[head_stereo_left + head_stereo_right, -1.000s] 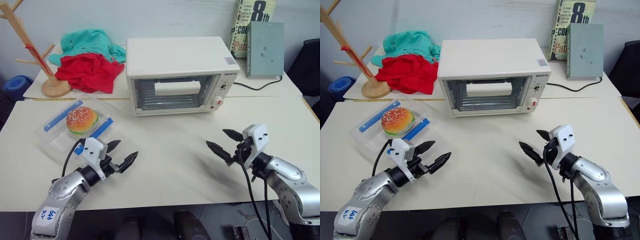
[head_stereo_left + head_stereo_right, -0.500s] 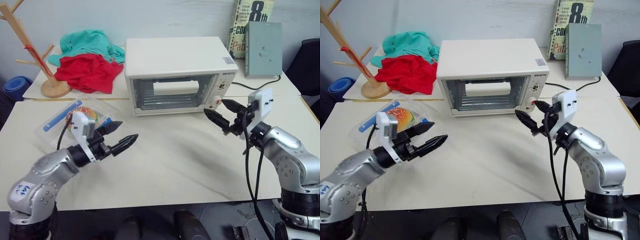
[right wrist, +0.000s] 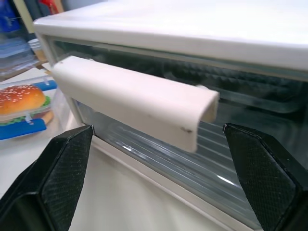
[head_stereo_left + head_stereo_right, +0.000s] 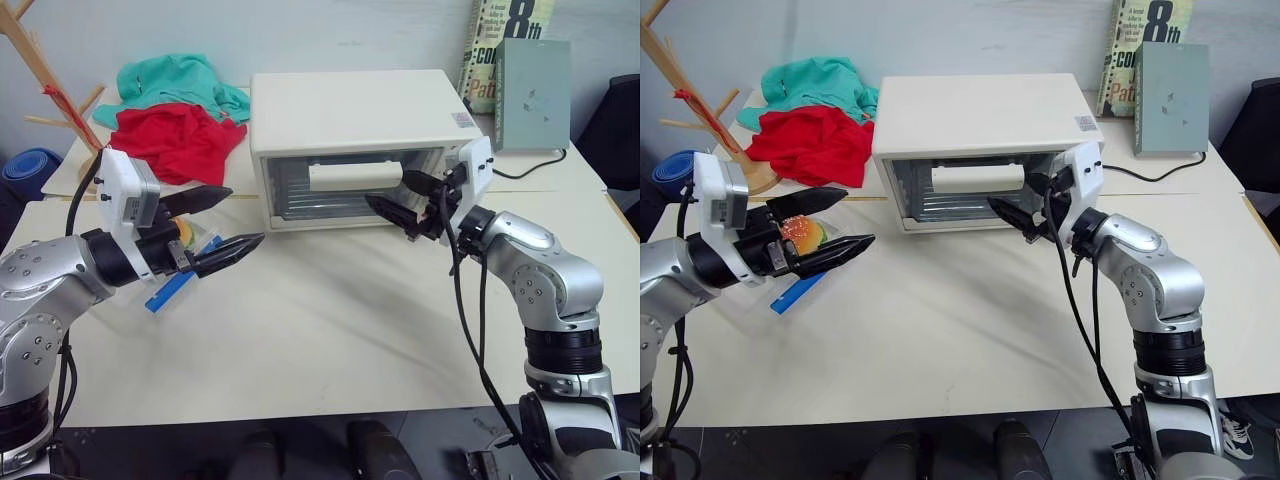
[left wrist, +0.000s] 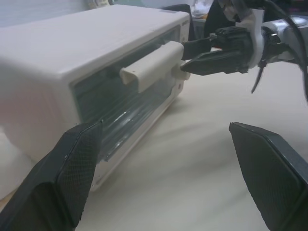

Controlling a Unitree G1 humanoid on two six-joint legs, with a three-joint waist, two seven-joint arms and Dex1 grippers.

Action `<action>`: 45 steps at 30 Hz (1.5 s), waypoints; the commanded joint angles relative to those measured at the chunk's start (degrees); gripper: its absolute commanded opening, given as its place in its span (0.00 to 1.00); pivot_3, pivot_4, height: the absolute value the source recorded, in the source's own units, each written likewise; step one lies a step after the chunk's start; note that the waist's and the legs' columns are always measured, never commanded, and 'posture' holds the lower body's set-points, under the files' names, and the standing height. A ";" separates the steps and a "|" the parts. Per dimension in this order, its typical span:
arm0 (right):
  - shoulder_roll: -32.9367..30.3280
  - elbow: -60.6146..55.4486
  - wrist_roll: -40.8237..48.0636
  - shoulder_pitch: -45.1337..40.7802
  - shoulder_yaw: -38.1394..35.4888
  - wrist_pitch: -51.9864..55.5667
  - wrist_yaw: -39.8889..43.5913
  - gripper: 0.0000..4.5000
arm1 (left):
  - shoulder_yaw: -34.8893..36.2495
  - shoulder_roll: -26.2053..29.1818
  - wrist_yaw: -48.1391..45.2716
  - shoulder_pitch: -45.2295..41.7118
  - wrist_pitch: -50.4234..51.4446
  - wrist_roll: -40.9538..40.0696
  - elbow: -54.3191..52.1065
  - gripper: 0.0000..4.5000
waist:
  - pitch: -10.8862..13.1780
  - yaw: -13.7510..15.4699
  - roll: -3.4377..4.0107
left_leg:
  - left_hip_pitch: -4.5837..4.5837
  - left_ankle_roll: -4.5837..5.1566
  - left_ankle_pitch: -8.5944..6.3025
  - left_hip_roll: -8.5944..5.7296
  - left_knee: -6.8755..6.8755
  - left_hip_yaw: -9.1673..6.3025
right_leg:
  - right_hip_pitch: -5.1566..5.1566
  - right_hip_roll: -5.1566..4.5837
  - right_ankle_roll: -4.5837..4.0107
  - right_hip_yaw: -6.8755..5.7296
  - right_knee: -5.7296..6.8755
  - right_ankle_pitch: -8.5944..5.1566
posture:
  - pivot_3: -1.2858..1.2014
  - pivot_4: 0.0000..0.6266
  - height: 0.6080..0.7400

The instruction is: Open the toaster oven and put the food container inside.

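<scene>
The cream-white toaster oven (image 4: pixel 350 110) stands at the back middle of the table with its glass door shut. My right gripper (image 4: pixel 392 195) is open and level, its black fingers just in front of the right end of the door handle (image 3: pixel 134 103), not touching it. The food container (image 4: pixel 798 290), clear with blue clips and a toy hamburger (image 3: pixel 21 101) inside, lies left of the oven, largely hidden behind my left gripper. That left gripper (image 4: pixel 245 215) hovers open and empty above the table, pointing toward the oven.
Red and teal cloths (image 4: pixel 170 140) are heaped at the back left beside a wooden mug tree (image 4: pixel 40 70). Books (image 4: pixel 530 80) lean against the wall at the back right, with a black power cable (image 4: pixel 520 172) running past them.
Both arms have risen off the table. The right gripper moved left and up to the oven door handle. The left gripper lifted in front of the container. Both stayed open.
</scene>
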 commanded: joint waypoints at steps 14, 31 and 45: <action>-2.05 -17.29 0.48 15.10 1.63 -3.79 4.99 1.00 | -12.78 -3.28 -4.73 -17.79 -13.30 16.73 19.00 0.58 | 0.01 0.06 0.00 | -0.49 -0.09 0.02 0.01 0.32 0.36 | -0.82 0.12 -0.02 -0.08 0.47 -0.01 | 0.52 0.24 1.00; -4.90 -25.93 1.33 26.94 -5.35 -2.91 0.18 1.00 | -27.53 -7.20 -22.16 -22.63 -26.63 30.22 26.30 0.00 | 0.01 0.55 0.01 | -0.73 0.00 0.00 0.00 0.99 0.30 | -0.94 0.14 -0.03 -0.05 0.96 -0.01 | 0.52 0.24 1.00; -19.97 -35.70 27.47 40.09 -27.75 3.51 3.39 1.00 | -36.04 -12.15 -19.19 -14.62 -27.12 41.08 28.77 0.00 | 0.11 1.70 -0.17 | -0.38 0.49 0.11 -0.06 1.07 0.14 | -0.38 0.26 -0.04 -0.03 0.84 0.27 | 0.52 0.24 1.00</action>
